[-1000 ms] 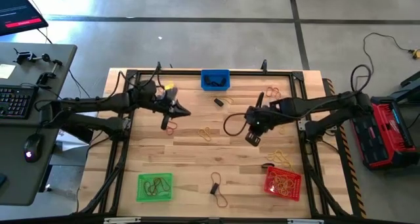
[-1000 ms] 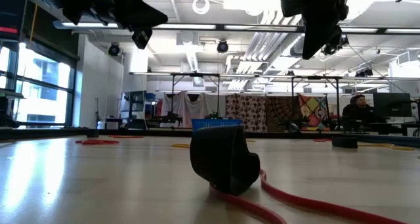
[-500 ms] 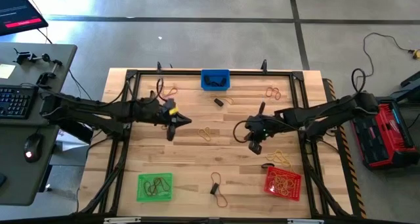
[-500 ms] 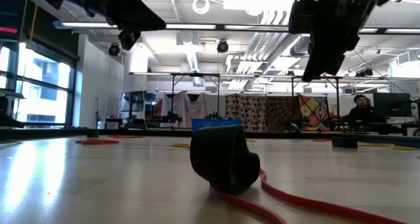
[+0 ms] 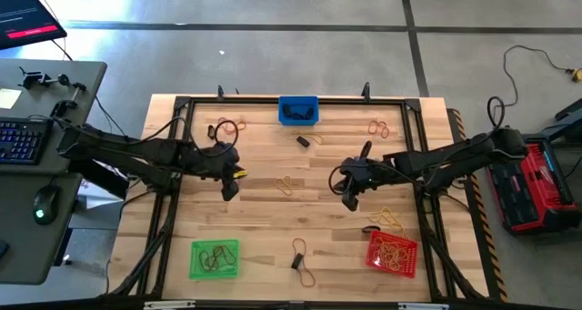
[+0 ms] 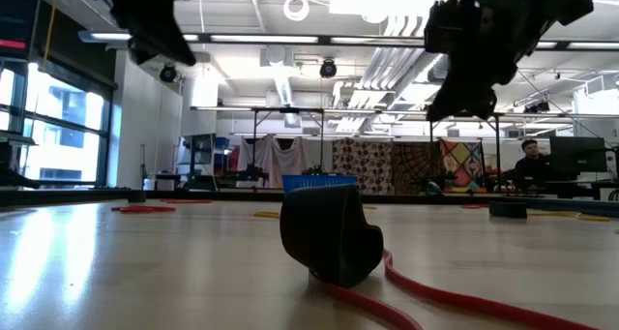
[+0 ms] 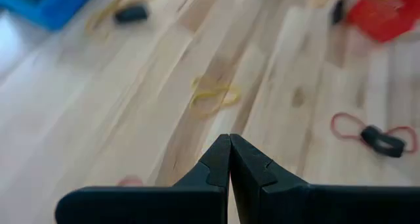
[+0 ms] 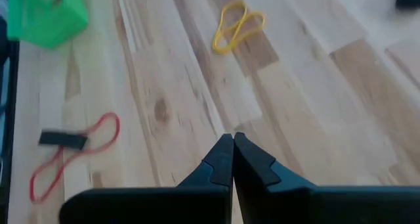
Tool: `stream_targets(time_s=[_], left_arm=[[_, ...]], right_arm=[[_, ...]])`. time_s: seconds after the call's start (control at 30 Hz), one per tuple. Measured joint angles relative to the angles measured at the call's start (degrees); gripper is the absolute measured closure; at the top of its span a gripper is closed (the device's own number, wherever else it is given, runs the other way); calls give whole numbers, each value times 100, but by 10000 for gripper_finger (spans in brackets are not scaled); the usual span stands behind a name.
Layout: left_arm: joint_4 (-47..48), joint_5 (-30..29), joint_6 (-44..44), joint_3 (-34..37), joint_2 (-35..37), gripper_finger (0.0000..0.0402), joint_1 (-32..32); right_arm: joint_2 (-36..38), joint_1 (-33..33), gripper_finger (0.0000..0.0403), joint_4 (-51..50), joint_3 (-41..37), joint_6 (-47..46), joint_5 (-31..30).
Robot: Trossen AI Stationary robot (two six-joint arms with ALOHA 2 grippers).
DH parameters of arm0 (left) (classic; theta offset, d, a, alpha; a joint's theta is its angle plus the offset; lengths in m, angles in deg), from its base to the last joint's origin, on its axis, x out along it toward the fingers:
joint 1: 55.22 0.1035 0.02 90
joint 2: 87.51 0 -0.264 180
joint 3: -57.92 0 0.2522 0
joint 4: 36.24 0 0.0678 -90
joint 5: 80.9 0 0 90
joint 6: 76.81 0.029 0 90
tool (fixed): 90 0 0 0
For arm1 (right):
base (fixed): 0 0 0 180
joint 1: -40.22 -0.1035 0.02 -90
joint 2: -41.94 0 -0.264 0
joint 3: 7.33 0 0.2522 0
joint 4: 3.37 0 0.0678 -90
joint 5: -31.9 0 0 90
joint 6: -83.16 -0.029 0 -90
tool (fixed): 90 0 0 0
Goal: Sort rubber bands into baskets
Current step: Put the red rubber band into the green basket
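Above the pale wooden table (image 5: 273, 219) we read both the left gripper (image 5: 228, 190) and right gripper (image 5: 350, 200) pressed fully closed and empty, flanking a loose yellow rubber band (image 5: 288, 184), presumably positioned to sort it toward the red mesh basket (image 5: 393, 253).

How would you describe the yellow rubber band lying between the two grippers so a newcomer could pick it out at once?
Start at the blue basket on the table's far edge and come toward the table's middle. Between the shut left gripper and shut right gripper lies the yellow rubber band, pinched into a figure eight on bare wood. Unlike the red band nearer the front edge, it carries no black piece.
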Motion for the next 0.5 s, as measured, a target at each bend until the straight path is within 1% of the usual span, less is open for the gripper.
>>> stream_targets(time_s=[0.1, 0.23, 0.37, 0.5], left_arm=[[372, 51, -364, 42, 0, 401, 138], [958, 281, -419, 42, 0, 401, 509], [1361, 758, 27, 45, 0, 401, 1044], [1442, 1074, 572, 45, -13, 401, 1610]], right_arm=[[0, 1, 403, 190, 0, -122, -218], [0, 1, 403, 338, 0, -398, -566], [0, 1, 403, 527, 0, -435, -738], [0, 1, 403, 705, 0, -430, -744]])
